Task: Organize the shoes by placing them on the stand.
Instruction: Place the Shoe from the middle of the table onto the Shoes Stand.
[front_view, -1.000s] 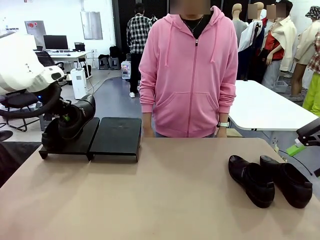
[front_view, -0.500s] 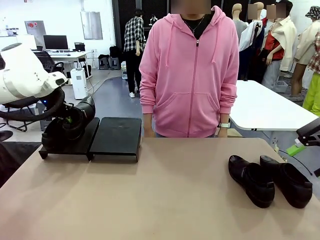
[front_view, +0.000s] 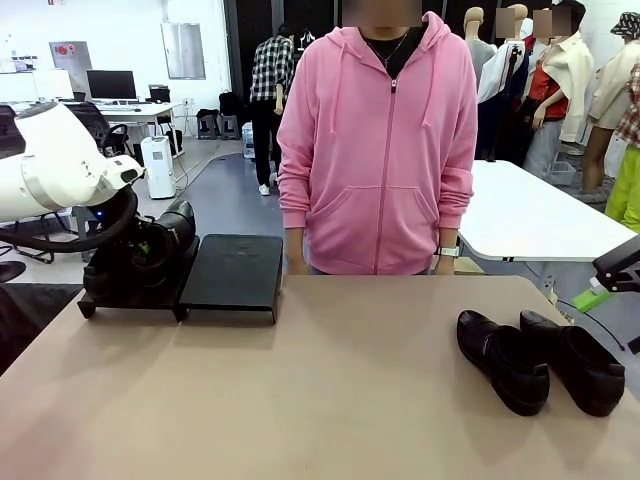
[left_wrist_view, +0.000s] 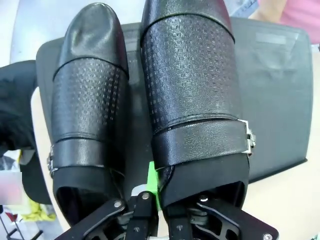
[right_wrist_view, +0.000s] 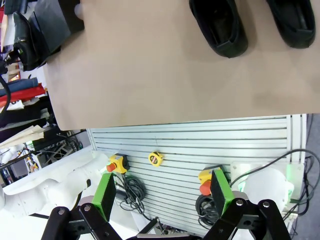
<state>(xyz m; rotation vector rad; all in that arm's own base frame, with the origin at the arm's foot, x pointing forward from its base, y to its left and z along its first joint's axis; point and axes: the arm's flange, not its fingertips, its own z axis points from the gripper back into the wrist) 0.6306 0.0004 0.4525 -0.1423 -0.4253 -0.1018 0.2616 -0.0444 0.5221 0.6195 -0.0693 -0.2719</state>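
Left claw (left_wrist_view: 156, 187) pinching shoe (left_wrist_view: 192, 90) collar on stand (left_wrist_view: 280, 90), 10 o'clock, beside its mate (left_wrist_view: 90, 95) | right claw (right_wrist_view: 162, 200) spread | loose pair (front_view: 503, 360) at 4 o'clock on tabletop (front_view: 320, 390) | you'll likely find them stiff, glossy, slippery: grip the collar rim.

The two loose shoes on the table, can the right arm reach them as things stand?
Probably yes: the right gripper hangs open beside the table, and nothing stands between it and the shoes.

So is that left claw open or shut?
Shut on a shoe: in the wrist view the left gripper pinches its heel rim, with the fingers drawn close together.
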